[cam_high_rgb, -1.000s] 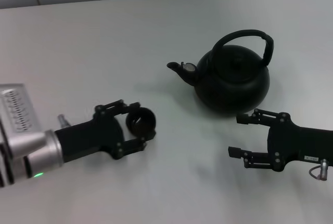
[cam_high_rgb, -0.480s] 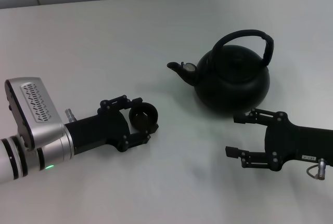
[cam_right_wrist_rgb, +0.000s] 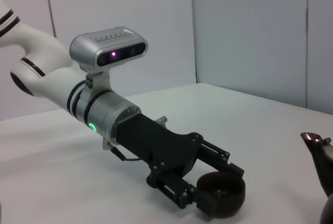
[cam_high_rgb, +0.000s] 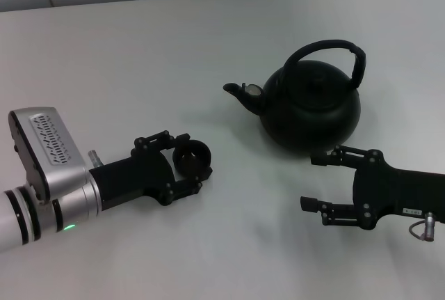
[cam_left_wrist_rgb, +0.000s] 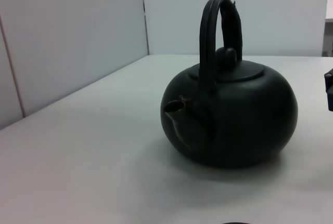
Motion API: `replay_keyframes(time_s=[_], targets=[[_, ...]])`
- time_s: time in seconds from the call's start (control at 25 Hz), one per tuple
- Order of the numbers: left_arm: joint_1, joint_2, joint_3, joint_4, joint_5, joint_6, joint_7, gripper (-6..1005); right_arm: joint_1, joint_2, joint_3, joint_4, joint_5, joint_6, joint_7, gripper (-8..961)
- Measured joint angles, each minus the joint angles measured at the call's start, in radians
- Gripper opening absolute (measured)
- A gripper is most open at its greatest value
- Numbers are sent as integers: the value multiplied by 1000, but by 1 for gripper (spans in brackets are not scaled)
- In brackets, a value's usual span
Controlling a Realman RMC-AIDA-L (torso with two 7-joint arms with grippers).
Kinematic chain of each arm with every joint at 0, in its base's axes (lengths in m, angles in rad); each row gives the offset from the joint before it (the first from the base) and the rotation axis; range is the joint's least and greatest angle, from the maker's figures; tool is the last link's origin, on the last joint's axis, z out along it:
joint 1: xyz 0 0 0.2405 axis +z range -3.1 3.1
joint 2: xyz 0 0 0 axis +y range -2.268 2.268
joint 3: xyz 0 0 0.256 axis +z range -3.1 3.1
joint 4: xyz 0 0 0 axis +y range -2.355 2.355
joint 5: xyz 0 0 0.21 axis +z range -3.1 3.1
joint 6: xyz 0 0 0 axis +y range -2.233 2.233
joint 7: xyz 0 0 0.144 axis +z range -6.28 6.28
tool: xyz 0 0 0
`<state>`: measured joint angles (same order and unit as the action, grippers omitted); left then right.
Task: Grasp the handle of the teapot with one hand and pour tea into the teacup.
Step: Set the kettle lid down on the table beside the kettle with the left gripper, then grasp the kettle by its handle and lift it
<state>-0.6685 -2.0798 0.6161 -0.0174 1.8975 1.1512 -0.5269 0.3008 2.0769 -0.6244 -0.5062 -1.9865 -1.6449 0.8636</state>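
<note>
Currently, the left gripper (cam_high_rgb: 189, 161) lies low over the white table (cam_high_rgb: 139, 56) at the left of the head view, its silver wrist housing toward the robot and its fingers (cam_high_rgb: 161, 138) pointing toward the centre. The fingers are closed around the teacup (cam_high_rgb: 191, 160), one on each side of the rim; the cup is upright, and whether its base touches the table cannot be told. The right wrist view confirms this hold: the teacup (cam_right_wrist_rgb: 221, 193) sits clamped between the black fingers (cam_right_wrist_rgb: 216, 154) of the left gripper (cam_right_wrist_rgb: 213, 182), opening upward.

Right of centre, the teapot (cam_high_rgb: 311, 105) stands upright on the table, well apart from the teacup. Its short spout points left, toward the cup side. The handle (cam_high_rgb: 334, 53) arches over the lid, its thicker section on the right. In the left wrist view the teapot (cam_left_wrist_rgb: 229, 120) stands on the table with the handle (cam_left_wrist_rgb: 218, 24) raised over the lid knob.

At the right, the right gripper (cam_high_rgb: 316, 182) hovers just in front of the teapot, on the robot's side of it. Its fingers (cam_high_rgb: 337, 155) are spread apart and hold nothing; the farther finger is near the teapot's base, and contact with it cannot be told.
</note>
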Motion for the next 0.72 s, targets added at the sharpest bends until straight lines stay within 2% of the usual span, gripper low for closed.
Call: replay_keyframes(time_s=[0.28, 0.36, 0.4, 0.52, 0.6, 0.72], targets=[[-1, 0, -2, -5, 0, 0, 0, 724, 0, 0, 0, -1, 0, -3, 0, 786], [0, 0, -3, -5, 0, 3, 0, 782, 0, 0, 0, -1, 0, -3, 0, 786], [6, 0, -16, -1, 0, 37, 0, 811, 0, 0, 0, -1, 0, -4, 0, 786], [18, 4, -34, 6, 0, 80, -1, 811, 0, 0, 0, 0, 0, -5, 0, 786], [76, 12, -53, 86, 0, 242, -25, 811, 0, 0, 0, 0, 0, -4, 0, 786], [155, 14, -62, 212, -6, 375, -97, 811, 1, 0, 0, 0, 0, 1, 0, 786]])
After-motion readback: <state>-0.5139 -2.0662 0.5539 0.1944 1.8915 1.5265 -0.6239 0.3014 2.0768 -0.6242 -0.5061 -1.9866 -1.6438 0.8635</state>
